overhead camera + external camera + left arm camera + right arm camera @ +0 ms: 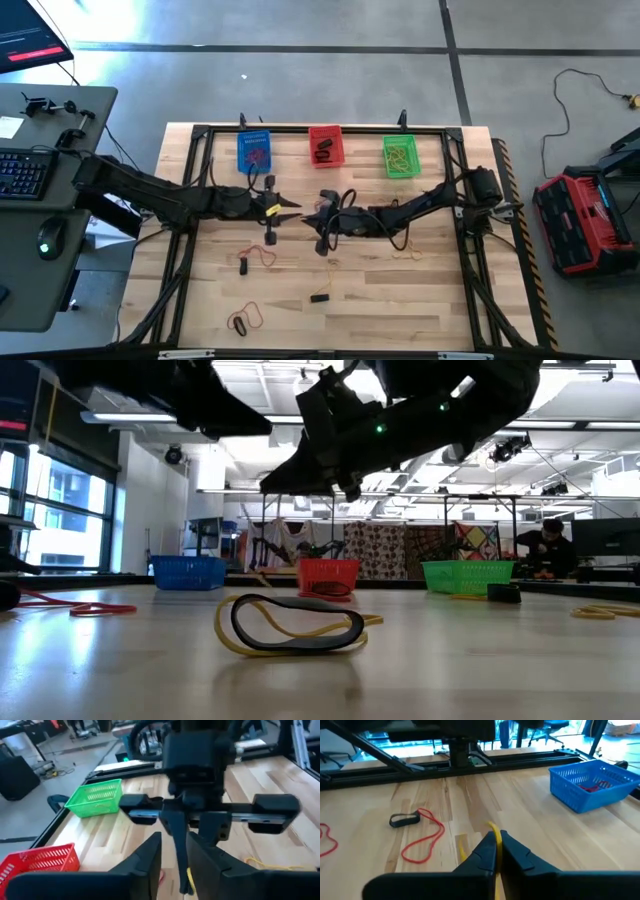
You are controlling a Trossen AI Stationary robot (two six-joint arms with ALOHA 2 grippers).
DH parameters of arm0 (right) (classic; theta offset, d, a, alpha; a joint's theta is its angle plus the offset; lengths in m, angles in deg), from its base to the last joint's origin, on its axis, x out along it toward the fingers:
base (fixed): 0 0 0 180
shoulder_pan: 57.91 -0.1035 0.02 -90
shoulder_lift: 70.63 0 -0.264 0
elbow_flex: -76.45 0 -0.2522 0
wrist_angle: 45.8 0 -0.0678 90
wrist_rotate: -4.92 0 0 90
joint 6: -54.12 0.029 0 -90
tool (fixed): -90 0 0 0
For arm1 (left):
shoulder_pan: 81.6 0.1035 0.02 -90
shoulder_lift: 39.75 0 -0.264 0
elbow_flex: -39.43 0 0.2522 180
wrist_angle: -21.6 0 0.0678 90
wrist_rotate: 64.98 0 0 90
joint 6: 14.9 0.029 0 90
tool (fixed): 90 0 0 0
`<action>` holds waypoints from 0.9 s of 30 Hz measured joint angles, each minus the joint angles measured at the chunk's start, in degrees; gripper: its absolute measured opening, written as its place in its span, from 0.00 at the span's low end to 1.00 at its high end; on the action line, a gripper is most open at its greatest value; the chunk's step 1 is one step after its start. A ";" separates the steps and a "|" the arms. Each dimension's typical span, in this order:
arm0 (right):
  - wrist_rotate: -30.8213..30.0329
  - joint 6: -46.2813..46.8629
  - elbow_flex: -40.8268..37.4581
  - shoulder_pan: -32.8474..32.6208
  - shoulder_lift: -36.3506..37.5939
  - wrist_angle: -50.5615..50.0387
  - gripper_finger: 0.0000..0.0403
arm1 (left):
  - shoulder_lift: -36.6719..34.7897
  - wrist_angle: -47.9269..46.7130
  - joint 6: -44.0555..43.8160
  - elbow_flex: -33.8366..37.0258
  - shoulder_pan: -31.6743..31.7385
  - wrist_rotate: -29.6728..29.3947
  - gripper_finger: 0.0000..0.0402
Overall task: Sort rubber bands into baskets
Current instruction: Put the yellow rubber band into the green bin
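Three baskets stand along the table's far side: blue (254, 152), red (325, 146), green (401, 156), each with rubber bands inside. Above the table's middle the two grippers meet tip to tip. My right gripper (496, 837) is shut on a yellow rubber band (493, 832). My left gripper (175, 840) is open, one finger on either side of the right gripper's shut fingertips (180, 855). A bit of yellow band (190, 877) shows beside them. Loose red, black and yellow bands lie on the near half of the table. My right gripper pinches the yellow rubber band (493, 832) between its two fingers, and a short strip of it sticks out past their tips. The fingers come nearly level from the table's right side. The band is lifted clear of the table. My left gripper: I cannot tell whether it touches the band.
A red band with a black one (262, 257) lies near the middle. Another pair (245, 320) and a black band (320, 297) lie toward the near edge, and a yellow one (405, 250) lies right of centre. A black frame (200, 200) rings the tabletop.
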 joint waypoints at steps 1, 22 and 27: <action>-0.19 0.36 0.00 0.00 0.18 -0.09 0.00 | 0.00 1.67 -0.32 1.05 0.18 -0.02 0.23; -13.92 1.28 0.00 7.19 22.31 -34.94 0.00 | -0.20 27.82 -5.51 14.99 2.85 2.79 0.28; -20.90 2.34 0.00 11.44 27.81 -46.20 0.00 | -0.17 27.57 -7.19 15.14 3.17 3.31 0.28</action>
